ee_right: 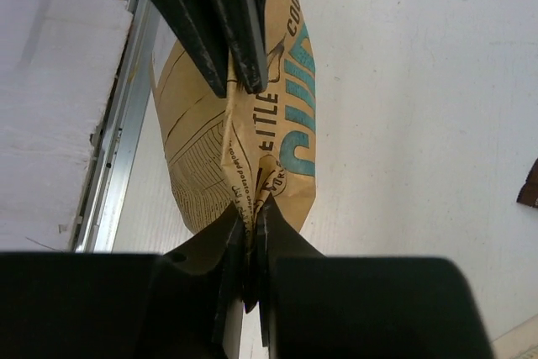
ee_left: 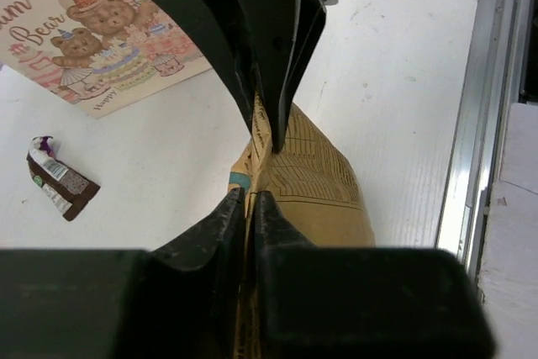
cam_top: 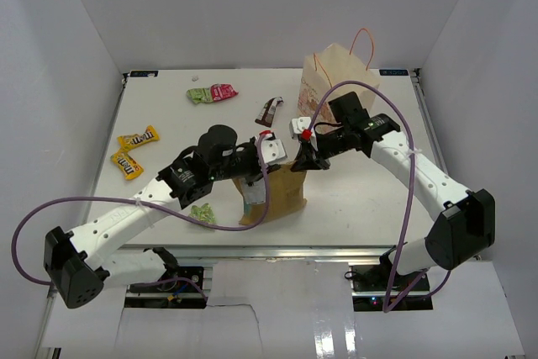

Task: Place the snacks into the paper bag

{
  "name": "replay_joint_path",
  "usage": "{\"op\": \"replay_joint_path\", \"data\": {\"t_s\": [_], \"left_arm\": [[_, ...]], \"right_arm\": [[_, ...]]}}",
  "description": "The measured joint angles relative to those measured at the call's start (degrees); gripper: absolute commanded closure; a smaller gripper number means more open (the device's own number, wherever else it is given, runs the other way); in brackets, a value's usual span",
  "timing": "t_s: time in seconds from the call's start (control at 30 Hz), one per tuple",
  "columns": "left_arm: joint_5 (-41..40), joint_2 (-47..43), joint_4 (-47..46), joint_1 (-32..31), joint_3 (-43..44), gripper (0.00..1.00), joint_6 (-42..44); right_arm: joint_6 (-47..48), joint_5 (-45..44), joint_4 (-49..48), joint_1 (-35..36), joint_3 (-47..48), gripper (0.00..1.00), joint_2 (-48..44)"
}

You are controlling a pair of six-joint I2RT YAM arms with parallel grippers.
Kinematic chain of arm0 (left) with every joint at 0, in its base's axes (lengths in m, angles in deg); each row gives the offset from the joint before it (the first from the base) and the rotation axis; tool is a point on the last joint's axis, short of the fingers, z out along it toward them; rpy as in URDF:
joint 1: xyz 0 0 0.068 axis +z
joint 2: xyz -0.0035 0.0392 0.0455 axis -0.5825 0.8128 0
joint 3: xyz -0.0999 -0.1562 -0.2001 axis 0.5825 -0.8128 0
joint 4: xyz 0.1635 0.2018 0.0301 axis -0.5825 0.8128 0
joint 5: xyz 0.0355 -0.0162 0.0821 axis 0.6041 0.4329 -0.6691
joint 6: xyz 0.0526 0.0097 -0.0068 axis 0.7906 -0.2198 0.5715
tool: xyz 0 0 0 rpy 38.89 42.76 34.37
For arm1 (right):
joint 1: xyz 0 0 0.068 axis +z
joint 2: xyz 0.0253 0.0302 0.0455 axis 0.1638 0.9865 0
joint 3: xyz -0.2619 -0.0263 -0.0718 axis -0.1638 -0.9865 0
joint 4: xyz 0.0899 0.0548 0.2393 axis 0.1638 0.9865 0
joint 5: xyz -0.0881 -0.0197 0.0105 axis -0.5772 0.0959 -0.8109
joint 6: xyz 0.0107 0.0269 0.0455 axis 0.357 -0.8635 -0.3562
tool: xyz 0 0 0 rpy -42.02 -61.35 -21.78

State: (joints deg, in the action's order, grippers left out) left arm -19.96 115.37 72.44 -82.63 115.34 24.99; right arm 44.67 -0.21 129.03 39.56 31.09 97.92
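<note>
Your left hand (ee_left: 250, 208) and right hand (ee_right: 250, 216) both clamped on tan chip bag (cam_top: 284, 197), fingertips facing. Paper bag (cam_top: 334, 73) upright on worktop (cam_top: 361, 199) beyond your right hand, apart.

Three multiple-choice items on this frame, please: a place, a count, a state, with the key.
1. Where does the paper bag stand? A. far right of the table B. near left corner C. off the table
2. How many yellow packets lie there? A. one B. two C. four
3. The chip bag is: A. lying untouched B. inside the paper bag C. pinched by the left gripper and right gripper
1 A: it stands upright at the far right. 2 B: both lie at the left. 3 C: both wrist views show shut jaws on it.
</note>
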Motion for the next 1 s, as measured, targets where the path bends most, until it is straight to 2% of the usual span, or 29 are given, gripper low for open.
{"op": "replay_joint_path", "data": {"t_s": [0.03, 0.07, 0.1, 0.17, 0.23, 0.43, 0.73, 1.0], "left_arm": [[-0.59, -0.42, -0.59, -0.02, -0.48, 0.63, -0.87], [-1.62, -0.85, -1.46, -0.07, -0.87, 0.47, -1.95], [-3.19, -1.33, -2.82, -0.09, -1.14, 0.36, -3.45], [-6.62, -2.64, -4.96, -0.04, -1.29, 0.2, -5.97], [-10.62, -4.52, -7.54, -0.04, -1.31, 0.15, -9.27], [-22.05, -10.21, -11.78, 0.02, 1.55, 0.08, -17.51], [-35.39, -17.16, -13.25, 0.02, 4.48, 0.02, -26.97], [-41.4, -23.91, -13.46, 0.04, 4.17, 0.02, -30.14]], "right_arm": [[-0.17, 0.26, 0.0, 0.0, -0.07, 0.92, 0.0], [-0.33, 0.52, 0.02, 0.02, -0.2, 0.92, 0.0], [-0.57, 0.57, 0.15, 0.09, -0.44, 0.92, -0.02], [-1.33, 0.55, 0.7, 0.22, -0.66, 0.92, -0.02], [-2.56, 0.5, 0.85, 0.15, -0.59, 0.92, -0.26], [-11.96, 0.07, -1.51, -2.29, 4.59, 0.92, -2.29], [-30.21, -5.18, -17.68, -4.39, 19.8, 0.92, -3.45], [-46.4, -12.37, -31.91, -14.05, 44.11, 0.92, 6.99]]}}
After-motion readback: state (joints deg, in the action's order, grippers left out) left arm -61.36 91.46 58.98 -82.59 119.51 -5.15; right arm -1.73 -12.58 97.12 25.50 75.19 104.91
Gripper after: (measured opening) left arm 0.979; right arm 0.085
